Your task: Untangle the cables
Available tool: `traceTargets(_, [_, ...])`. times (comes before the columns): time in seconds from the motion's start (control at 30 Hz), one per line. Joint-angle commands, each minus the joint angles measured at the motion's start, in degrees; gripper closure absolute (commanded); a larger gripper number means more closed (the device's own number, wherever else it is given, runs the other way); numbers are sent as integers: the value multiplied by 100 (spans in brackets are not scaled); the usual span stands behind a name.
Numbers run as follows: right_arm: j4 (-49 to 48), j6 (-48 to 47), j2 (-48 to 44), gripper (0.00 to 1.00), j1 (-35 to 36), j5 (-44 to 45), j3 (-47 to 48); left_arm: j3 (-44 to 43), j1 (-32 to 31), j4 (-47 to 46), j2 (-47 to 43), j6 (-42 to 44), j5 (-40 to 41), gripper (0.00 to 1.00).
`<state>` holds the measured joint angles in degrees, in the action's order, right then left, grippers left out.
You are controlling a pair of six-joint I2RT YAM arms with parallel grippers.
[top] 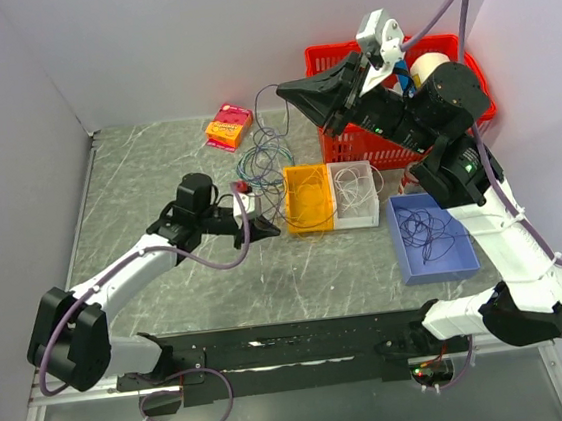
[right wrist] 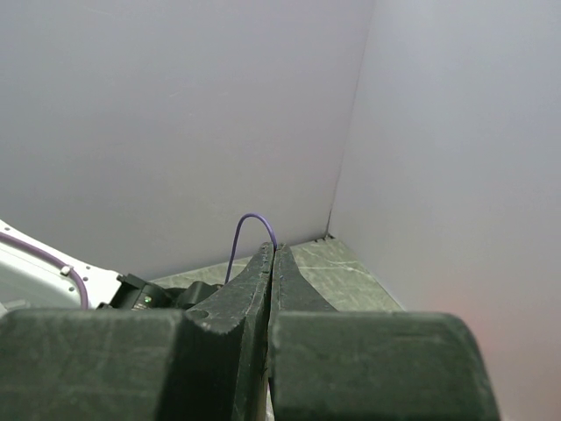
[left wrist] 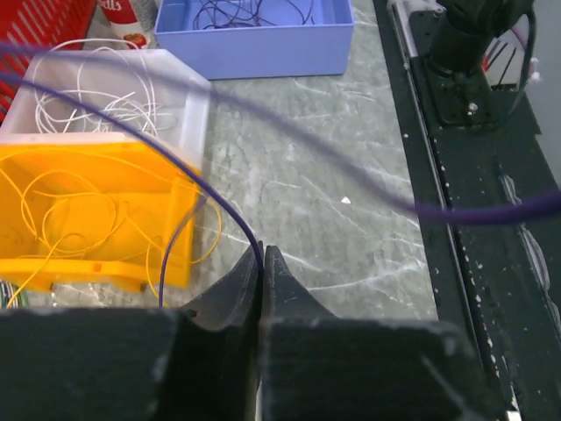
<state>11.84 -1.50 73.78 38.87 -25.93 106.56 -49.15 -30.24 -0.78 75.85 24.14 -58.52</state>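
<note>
The cables point(top: 261, 162) lie as a loose tangle of thin strands on the table, behind my left gripper and left of the yellow bin. My left gripper point(top: 271, 230) point(left wrist: 262, 250) sits low beside the yellow bin, shut on a dark purple cable point(left wrist: 230, 210) that runs up from its tips. My right gripper point(top: 282, 91) point(right wrist: 273, 249) hangs high over the back of the table, shut on a purple cable point(right wrist: 250, 219) that loops out of its tips. A thin strand point(top: 264, 122) drops from it toward the tangle.
A yellow bin point(top: 312, 229) point(left wrist: 88, 267) holds yellow strands, a clear bin point(top: 356, 225) point(left wrist: 188, 96) holds white ones, and a blue bin point(top: 403, 248) point(left wrist: 263, 53) holds dark ones. A red basket point(top: 355, 147) stands behind them. A pink and orange pack point(top: 229, 125) lies at the back left.
</note>
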Motion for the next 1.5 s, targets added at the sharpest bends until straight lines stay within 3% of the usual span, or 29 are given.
traceTargets(0.0, [-41,-35,-83,100,59,229,110,89,-35,-118,-53,-200,296,99])
traceTargets(0.1, [283,-193,-83,100,41,544,242,387,105,-10,-228,-67,1086,99])
traceTargets(0.2, [442,-316,-267,100,-116,888,225,1054,693,-238,-588,-6,1571,99])
traceTargets(0.33, [381,87,-767,100,-1036,783,-91,1705,1833,41,-844,555,2063,99])
traceTargets(0.57, [679,97,-1216,100,-1909,1361,-268,1549,3707,411,-932,706,2846,99])
traceTargets(0.83, [838,123,-1700,100,-2744,2136,-373,671,6087,728,-608,882,2592,99])
traceTargets(0.9, [803,97,-1805,100,-2832,2154,-426,425,6450,1234,-370,1030,2242,99])
traceTargets(0.93, [846,88,-1823,100,-2841,2136,-443,197,6721,1542,-317,1362,1674,99])
traceTargets(1.0, [917,71,-1823,100,-2850,2224,-452,37,6864,2165,-282,1593,1292,99])
traceTargets(1.2, [1040,-96,-1859,100,-2991,2995,-917,28,6865,2484,-764,1927,703,99])
traceTargets(1.3, [1137,26,-1989,100,-3289,3339,-1435,-42,6865,2959,-1037,2191,246,99])
traceTargets(1.43, [970,483,-2437,100,-3860,3560,-2884,-235,6856,3443,-1275,2297,-229,99])
traceTargets(1.47, [900,562,-2534,100,-4279,3604,-3174,-288,6865,3653,-1275,2306,-326,99])
